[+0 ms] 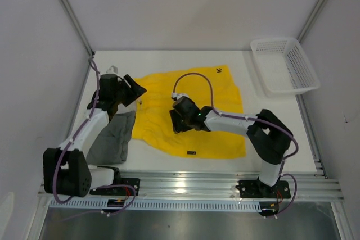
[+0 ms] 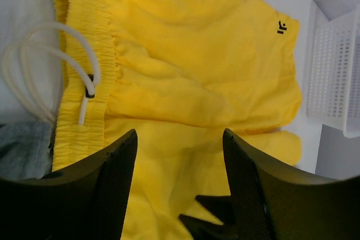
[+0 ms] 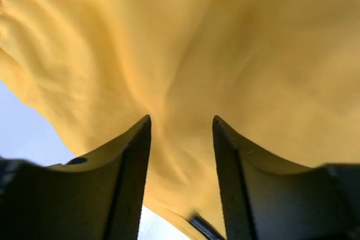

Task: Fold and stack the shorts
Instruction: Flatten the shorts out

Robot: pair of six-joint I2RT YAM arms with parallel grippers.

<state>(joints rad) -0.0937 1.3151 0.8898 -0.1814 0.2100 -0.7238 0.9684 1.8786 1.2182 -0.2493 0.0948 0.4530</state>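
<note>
Top view: we find the yellow shorts spread flat across the middle of the tabletop, reaching toward its far edge. The grey shorts lie folded near the left edge, touching the yellow pair and partly under the left arm. A white basket sits at the far right corner. The left gripper hangs at the yellow pair's left side; the right gripper is over its middle.

Left wrist view: we see the jaws spread, with nothing between them, above the yellow cloth. The waistband and the white drawstring lie just beyond.

Right wrist view: the jaws stand apart, close over the yellow cloth. We cannot tell whether they touch it.
</note>
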